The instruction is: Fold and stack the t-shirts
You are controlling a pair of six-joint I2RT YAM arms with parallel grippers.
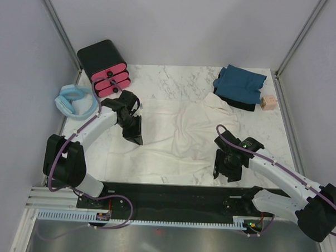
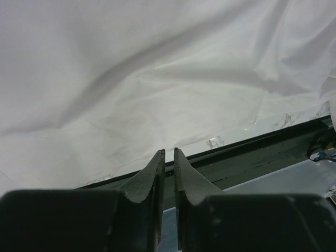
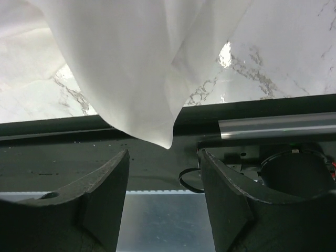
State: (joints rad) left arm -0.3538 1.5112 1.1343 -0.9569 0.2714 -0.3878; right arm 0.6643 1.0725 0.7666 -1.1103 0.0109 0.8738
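Starting the fold on the cream-white shirt (image 1: 176, 132), spread across the table's (image 1: 170, 81) middle.
Your left gripper (image 2: 168, 152) sits at its left side, jaws almost together; they hold no cloth. Your right gripper (image 3: 164, 152) gapes at the hem corner by the near edge: close on it next. The teal-blue shirt (image 1: 239, 81) lies at the far right corner; the black box (image 1: 104, 62) at the far left corner has its pink drawers (image 1: 109, 81) shut, contents hidden.
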